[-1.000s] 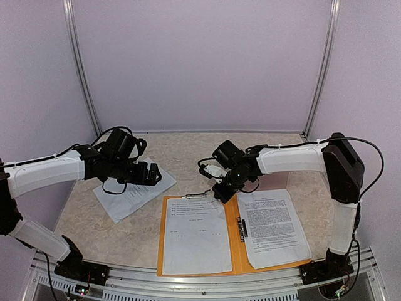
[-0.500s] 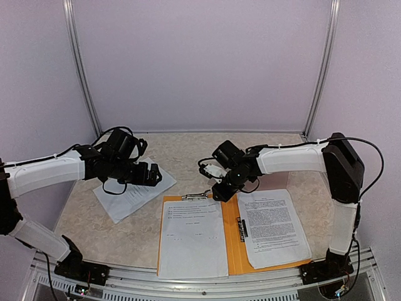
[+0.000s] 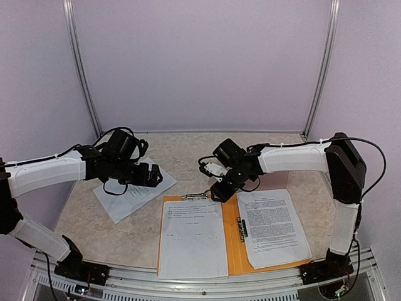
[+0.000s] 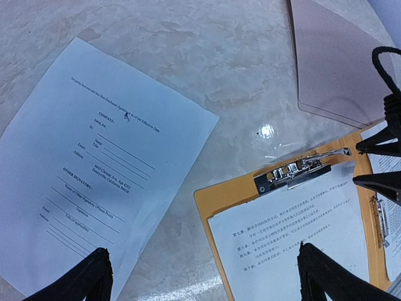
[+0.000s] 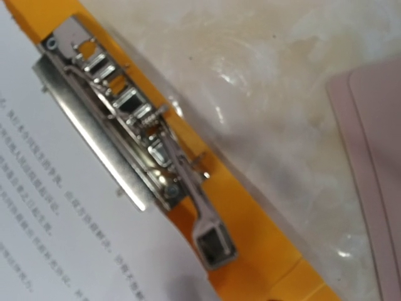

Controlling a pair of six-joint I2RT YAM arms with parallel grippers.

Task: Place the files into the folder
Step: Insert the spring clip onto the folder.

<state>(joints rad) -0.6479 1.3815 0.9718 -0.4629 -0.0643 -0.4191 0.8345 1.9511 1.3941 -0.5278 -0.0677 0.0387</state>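
Enclosure closed on three sides by plain, pale lilac panels: back wall [image 3: 200, 63], left wall [image 3: 31, 81], right wall [image 3: 373, 75]. A bare aluminium left post [image 3: 80, 69] and right post [image 3: 322, 69] mark the rear corners. The table [image 3: 188, 145] top is glossy beige marbled laminate, and a glare spot [image 4: 266, 132] shows right of centre in the left wrist view. A slotted metal rail [image 3: 207, 283] runs along the lower edge. Lighting is even and diffuse.
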